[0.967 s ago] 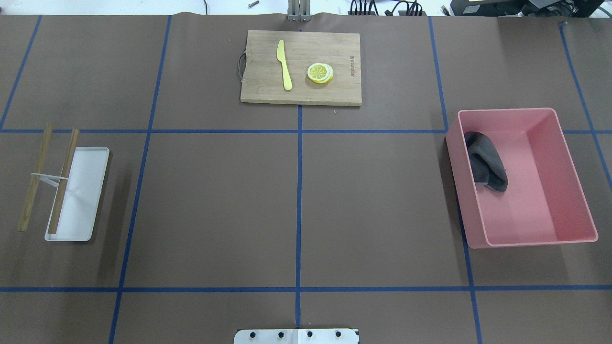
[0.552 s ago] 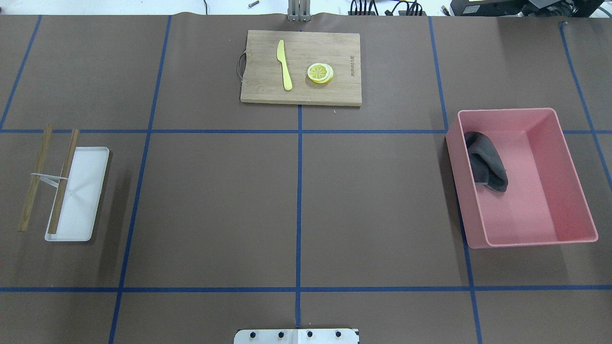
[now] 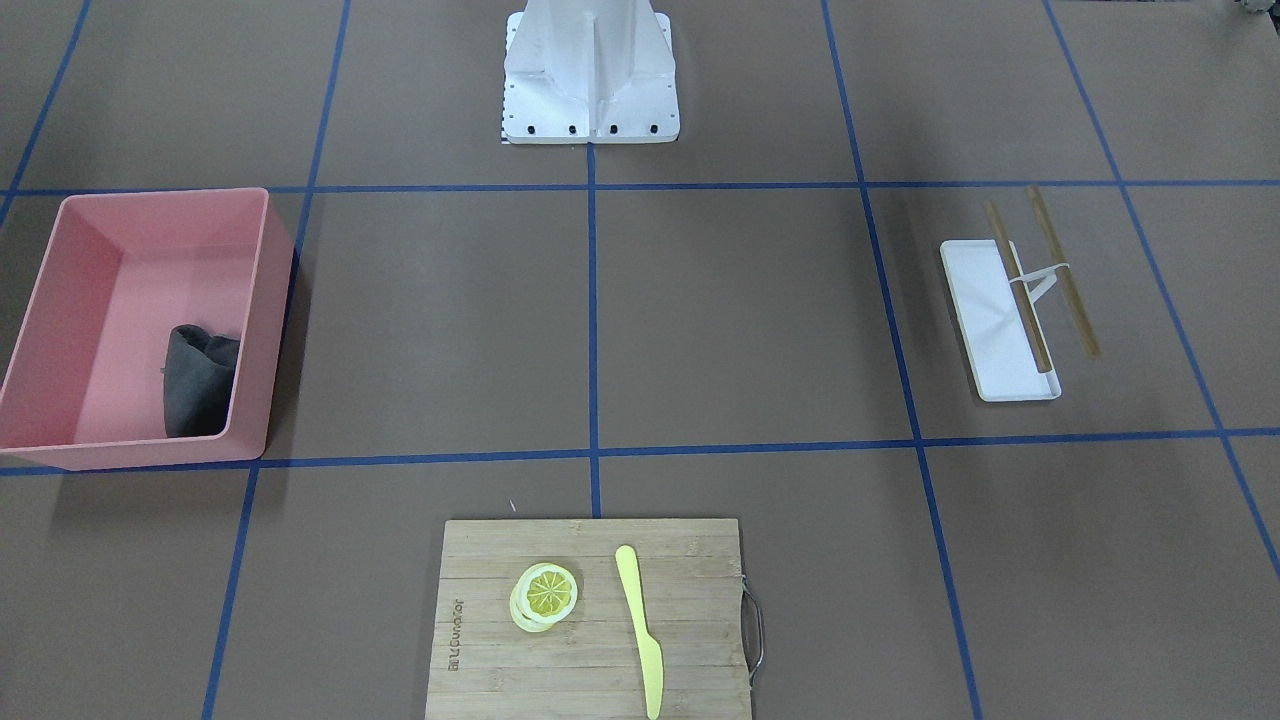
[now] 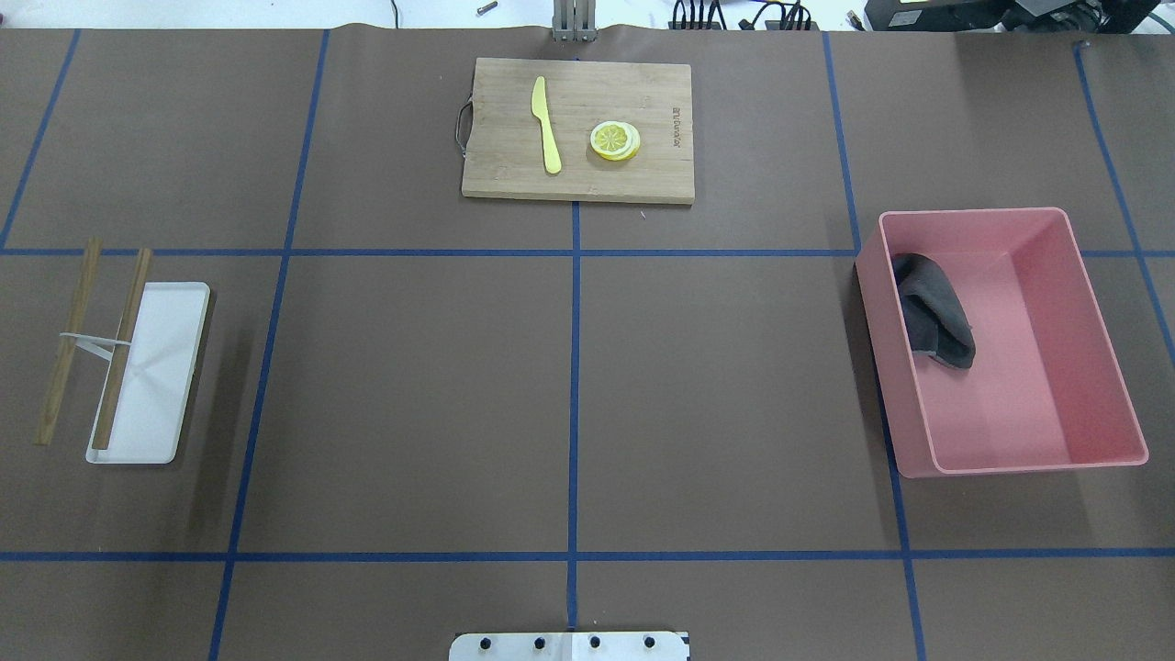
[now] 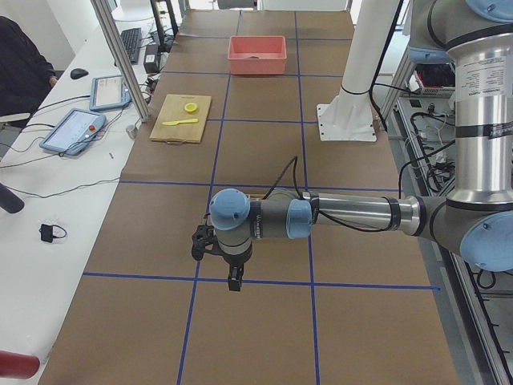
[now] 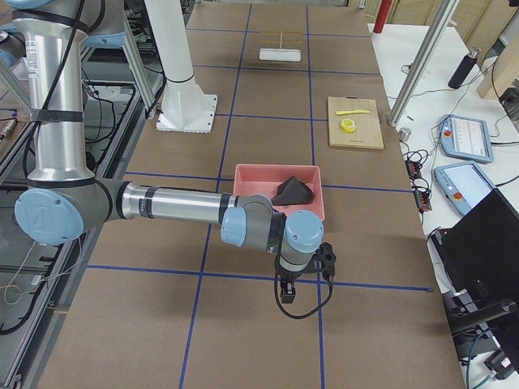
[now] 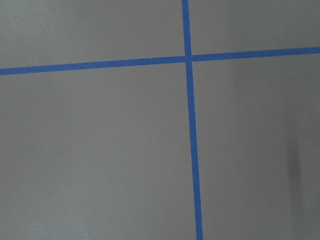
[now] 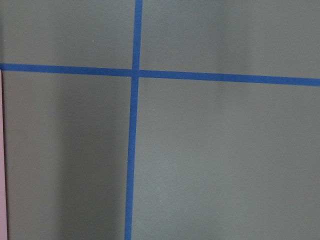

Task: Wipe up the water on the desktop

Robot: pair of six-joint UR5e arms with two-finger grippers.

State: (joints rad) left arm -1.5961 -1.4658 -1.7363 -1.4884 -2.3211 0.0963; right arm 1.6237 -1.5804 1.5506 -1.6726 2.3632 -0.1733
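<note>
Surface (image 3: 740,320) seen from the front: flat matte brown, gridded with blue tape lines (image 3: 592,320), carrying a pink bin (image 3: 265,300) that holds a dark cloth (image 3: 200,380). Overhead, it reads an even brown throughout. In the side views, left gripper (image 5: 234,281) and right gripper (image 6: 285,290) hang above it; how their jaws stand cannot be told. The wrist views show brown, tape crossings and, in the right one, the pink bin's edge.

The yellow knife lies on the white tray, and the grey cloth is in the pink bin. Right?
No. In the overhead view the yellow knife lies on the cutting board, not the white tray. The grey cloth is in the pink bin.
</note>
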